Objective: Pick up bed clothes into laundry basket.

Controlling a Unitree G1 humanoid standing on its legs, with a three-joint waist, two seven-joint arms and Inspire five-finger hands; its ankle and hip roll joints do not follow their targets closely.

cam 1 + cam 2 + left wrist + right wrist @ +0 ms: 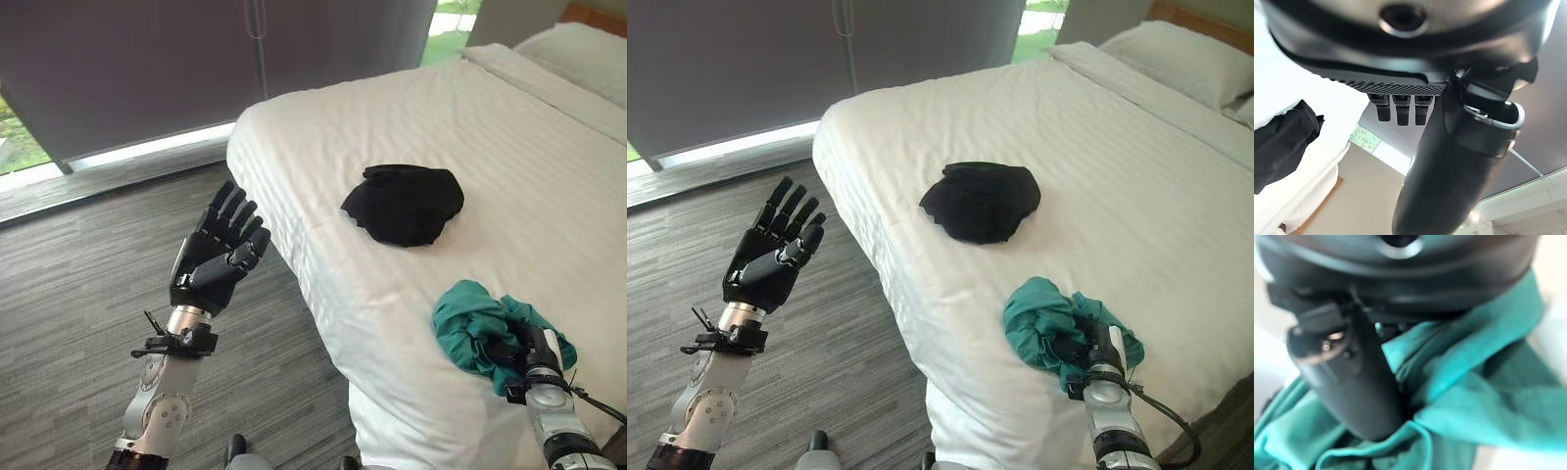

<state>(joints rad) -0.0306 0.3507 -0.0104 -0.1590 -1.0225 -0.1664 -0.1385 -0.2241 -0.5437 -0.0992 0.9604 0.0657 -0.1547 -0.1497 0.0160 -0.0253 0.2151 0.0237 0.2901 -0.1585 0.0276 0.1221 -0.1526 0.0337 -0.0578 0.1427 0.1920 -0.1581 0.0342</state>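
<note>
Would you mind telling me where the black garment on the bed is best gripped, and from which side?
Probably from above, at the raised, bunched middle of the black garment. It lies crumpled in a mound on the flat bed, so the folds give fingers something to close on. The left hand is open.

No readable text, no labels, no numbers — nothing legible

One garment (404, 203) lies mid-bed (549, 176), well apart from a second garment (470, 323) nearer the front edge, with the right hand (517, 351) in its folds. The left hand (216, 257) hangs over the floor (78, 284), left of the bed.
</note>
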